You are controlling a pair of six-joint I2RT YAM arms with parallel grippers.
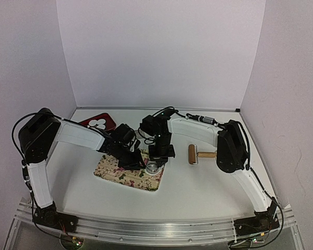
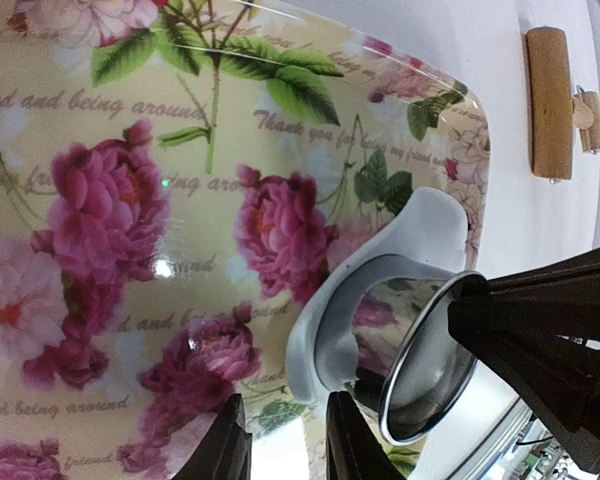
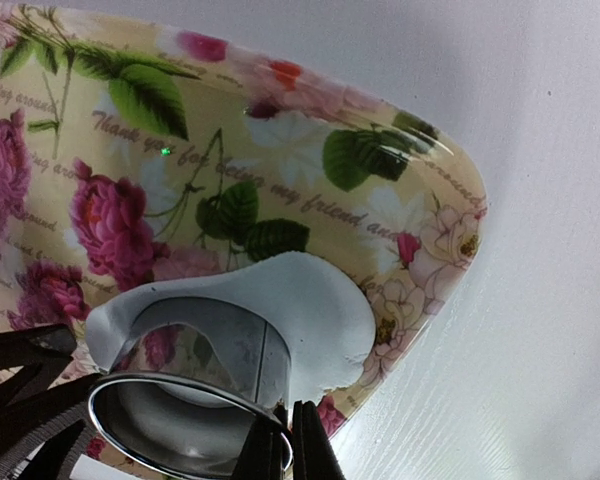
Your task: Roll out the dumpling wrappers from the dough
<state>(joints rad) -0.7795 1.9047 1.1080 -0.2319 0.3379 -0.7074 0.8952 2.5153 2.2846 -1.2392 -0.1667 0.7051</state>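
Note:
The dough (image 3: 310,305) is a thin white sheet on the floral board (image 1: 120,174), at its right end. A metal ring (image 3: 195,395) stands on the dough, pressed into it. My right gripper (image 3: 285,445) is shut on the ring's rim and shows in the top view (image 1: 159,153). My left gripper (image 2: 288,440) is open and empty, low over the board, with one fingertip (image 2: 348,435) right beside the dough's edge (image 2: 315,345). The ring also shows in the left wrist view (image 2: 430,365). Dumpling wrappers (image 1: 98,124) lie as small white discs on a red tray at the back left.
A wooden rolling pin (image 1: 198,154) lies on the table right of the board and shows in the left wrist view (image 2: 550,100). The red tray (image 1: 107,119) stands behind the left arm. White walls close the back and both sides.

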